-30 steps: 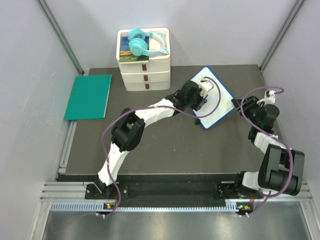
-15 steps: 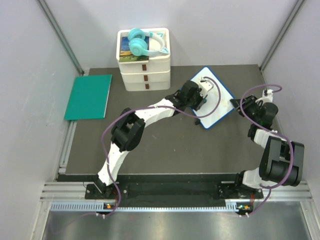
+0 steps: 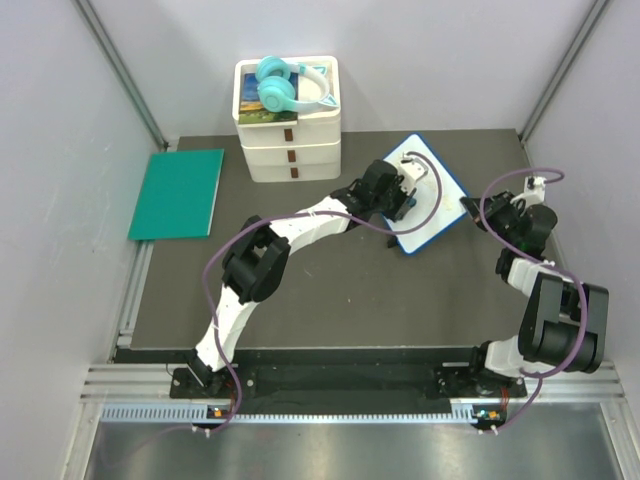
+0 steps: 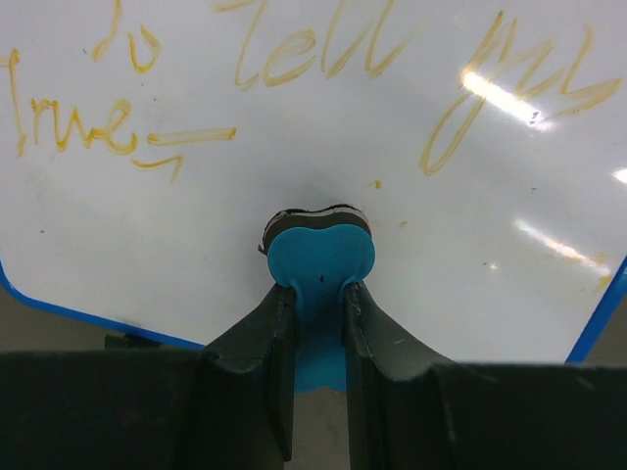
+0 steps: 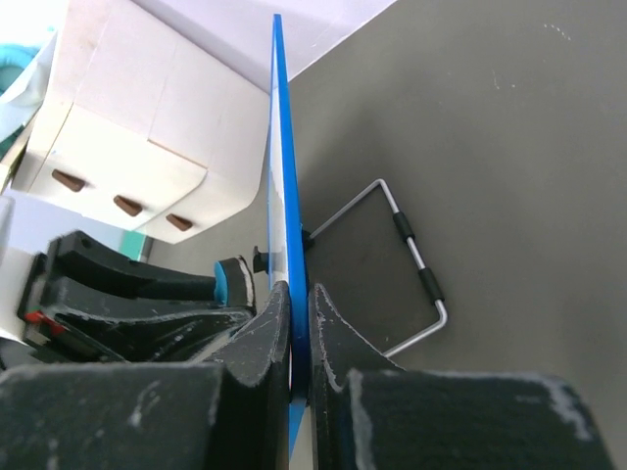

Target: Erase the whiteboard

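Behind your left gripper (image 4: 315, 294) and off to its left stands a white three-drawer unit (image 3: 290, 140) with teal headphones (image 3: 282, 85) on top. A green mat (image 3: 178, 192) lies flat, well apart, farther left. Nothing sits between either gripper and the board. Only the left arm's purple cable (image 3: 432, 198) loops over the board's face.

Your left gripper is nearly closed, pinching a blue eraser (image 4: 321, 253) whose dark pad presses on the whiteboard (image 4: 421, 255), which stands straight ahead of the fingers. Yellow-orange writing (image 4: 294, 49) remains above the eraser and to either side of it.

Your right gripper (image 5: 297, 292) is clamped on the board's blue frame, one finger on each face. The board is propped up, and its wire stand (image 5: 416, 257) rests on the table underneath it.

A second ago the right gripper stood open at the frame. It has since closed and taken hold, and the board has shifted slightly. The left gripper is where it was.

The table (image 3: 330, 290) is dark grey and matte, enclosed by pale walls (image 3: 60, 150) with aluminium posts at the corners.
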`<state>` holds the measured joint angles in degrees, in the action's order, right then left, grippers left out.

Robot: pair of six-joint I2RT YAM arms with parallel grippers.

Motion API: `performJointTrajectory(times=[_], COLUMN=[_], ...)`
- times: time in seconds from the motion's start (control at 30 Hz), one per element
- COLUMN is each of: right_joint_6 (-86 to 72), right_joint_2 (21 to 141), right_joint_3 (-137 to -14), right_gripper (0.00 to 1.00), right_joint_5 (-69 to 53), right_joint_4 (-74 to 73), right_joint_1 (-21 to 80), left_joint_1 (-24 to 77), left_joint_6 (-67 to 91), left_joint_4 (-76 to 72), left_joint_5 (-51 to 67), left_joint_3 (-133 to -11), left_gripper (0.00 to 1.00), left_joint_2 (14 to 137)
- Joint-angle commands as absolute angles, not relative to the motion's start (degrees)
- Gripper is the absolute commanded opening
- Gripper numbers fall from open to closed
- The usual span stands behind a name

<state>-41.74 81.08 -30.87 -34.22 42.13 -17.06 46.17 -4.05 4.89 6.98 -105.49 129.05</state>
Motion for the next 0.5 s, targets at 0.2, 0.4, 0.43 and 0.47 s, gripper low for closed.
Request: performJointTrajectory(times=[0.2,0.4,0.43,0.47], right_joint_6=[-32.0,-29.8,-29.79,-29.45], right_joint_2=[78.75,73.84,73.05,72.08], right_joint_3=[-31.21,-27.43,-26.99,-26.11], right_gripper=[0.0,0.0,0.0,0.0], right_joint_5=[-38.58,-38.23,-38.23,-37.88], right_joint_4=[42.1,39.02,38.68,38.06], right_joint_1=[-17.49,-17.32,-17.23,-16.97], left_joint_1=[46.14,46.41,46.67,46.84], left_joint_6=[-0.71,-0.09,-0.09,-0.09], left_joint_4=[2.9,2.2,2.11,1.94], left_joint_5=[12.92,15.38,15.55,15.56], left_joint_3=[-111.97,-112.59,-112.59,-112.67], left_gripper=[0.0,0.0,0.0,0.0], left_joint_2=[128.06,128.5,128.58,128.76])
